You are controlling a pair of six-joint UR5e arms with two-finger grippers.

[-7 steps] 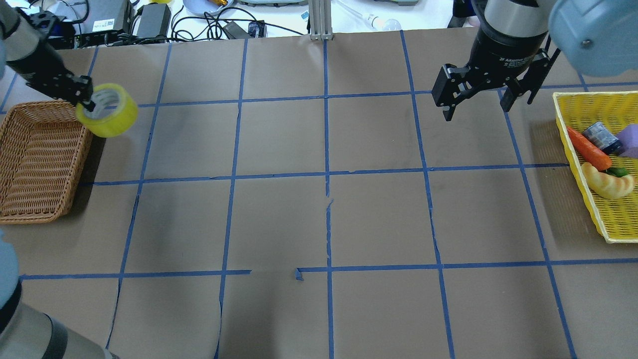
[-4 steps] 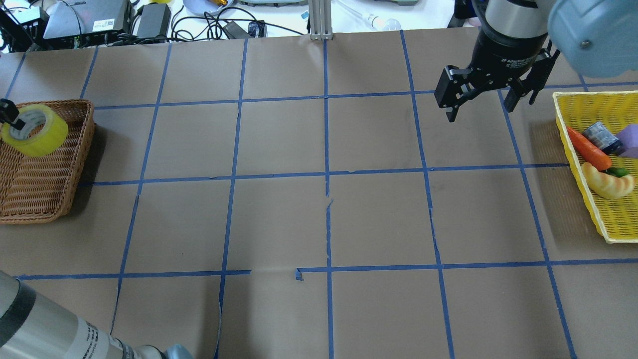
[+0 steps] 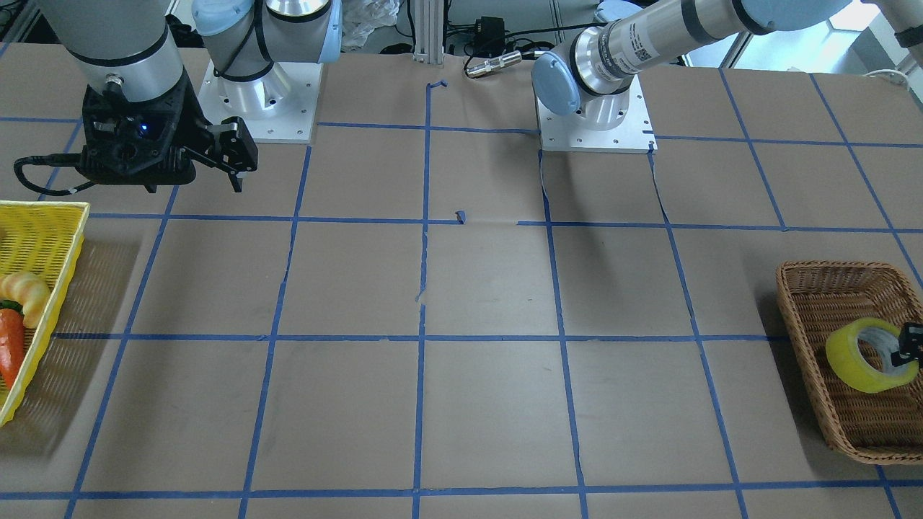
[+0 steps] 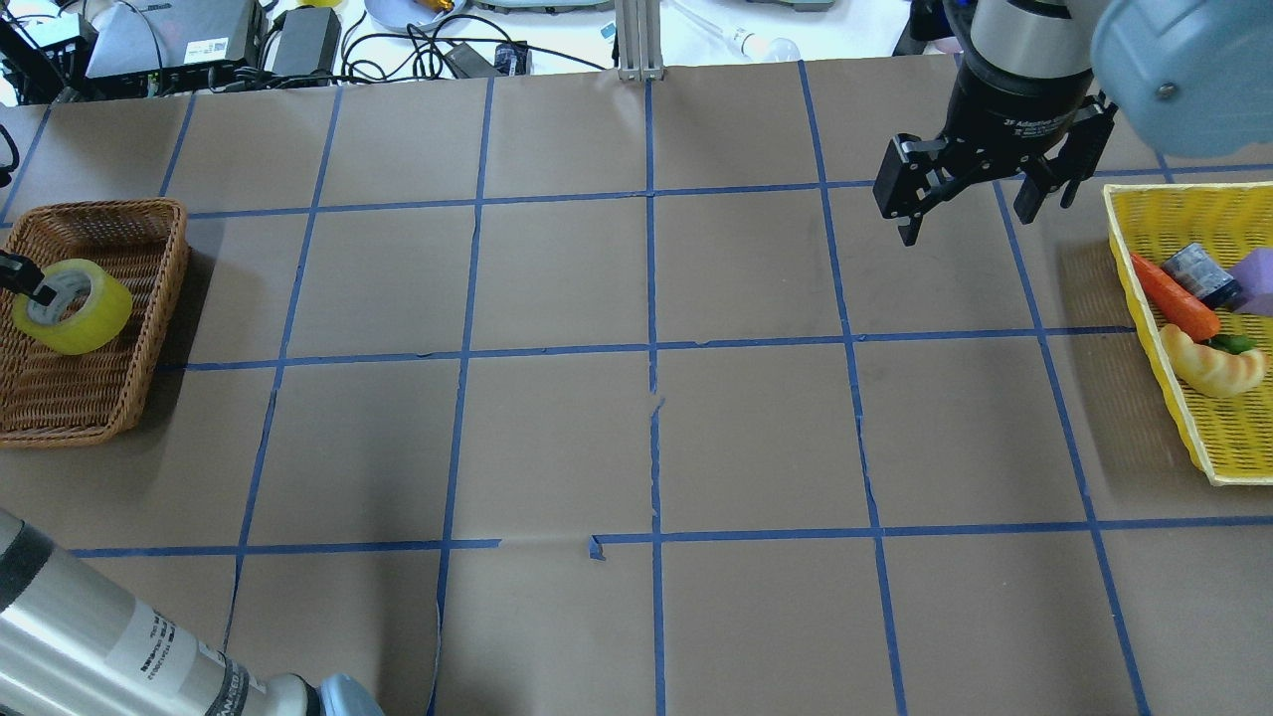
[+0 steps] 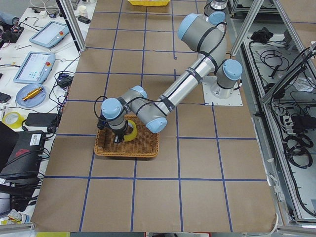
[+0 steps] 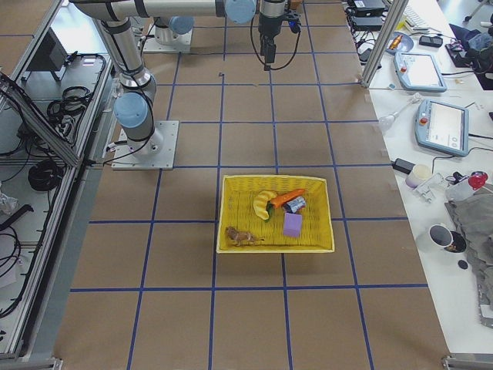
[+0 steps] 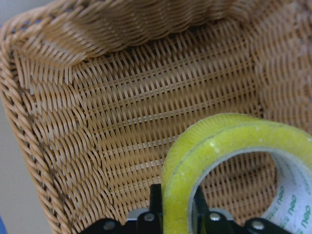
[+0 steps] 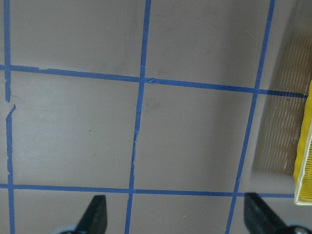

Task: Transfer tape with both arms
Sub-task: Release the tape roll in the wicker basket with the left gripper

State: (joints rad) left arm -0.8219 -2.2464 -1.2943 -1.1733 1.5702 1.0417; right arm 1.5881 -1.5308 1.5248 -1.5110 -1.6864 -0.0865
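Hanging inside the brown wicker basket, the tape stands on edge with its white core facing up and sideways. The left pincer is clamped on the roll's wall, one finger inside the ring and one outside. In the wrist view, the yellow band rises straight out from between the fingers. The roll sits over the middle of the basket floor, toward the side the arm comes in from. Whether it touches the weave cannot be told. Nothing but the tape shows in this basket, which stands at the robot's left end of the tabletop.

Well apart at the other end, the right pincer hangs spread wide and empty over bare brown paper and blue grid lines. It is just beside the yellow mesh basket but not over it. That basket holds:
- an orange carrot
- a small dark can
- a purple block
- a pale curved bread piece with something green beside it
- a small brown animal figure, seen from the right-end camera, lying near one rim
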